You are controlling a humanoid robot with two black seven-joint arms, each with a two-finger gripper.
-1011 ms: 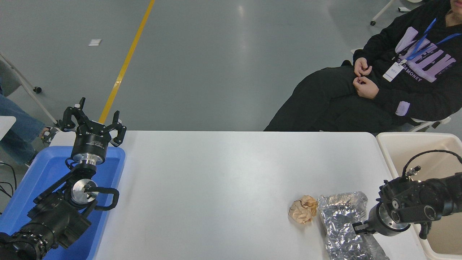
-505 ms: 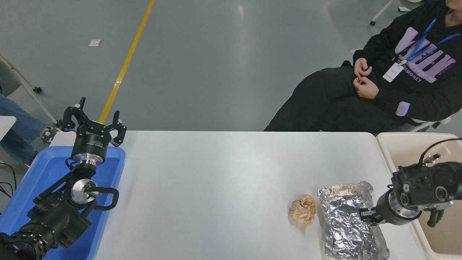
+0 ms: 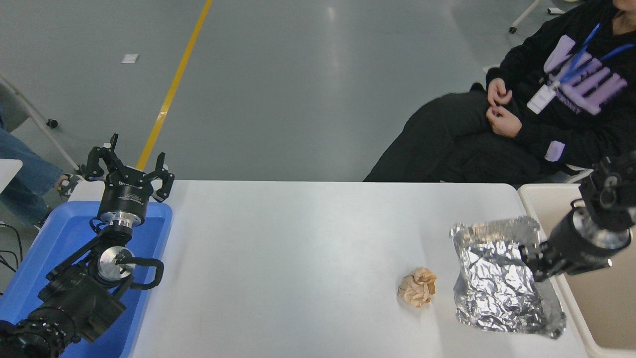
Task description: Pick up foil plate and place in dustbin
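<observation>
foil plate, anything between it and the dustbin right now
Nothing visible does. The right gripper is shut on the foil plate, lifted at the table's right end, and the dustbin sits right beside it with its near rim next to the plate. The paper ball lies on the plate's other side, out of the way.

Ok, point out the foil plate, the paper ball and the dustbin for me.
foil plate [image 3: 492, 278]: head view, on its crinkled middle.
paper ball [image 3: 418, 293]: head view, on the centre of the tan crumple.
dustbin [image 3: 539, 191]: head view, on its far rim at the table's right end.
</observation>
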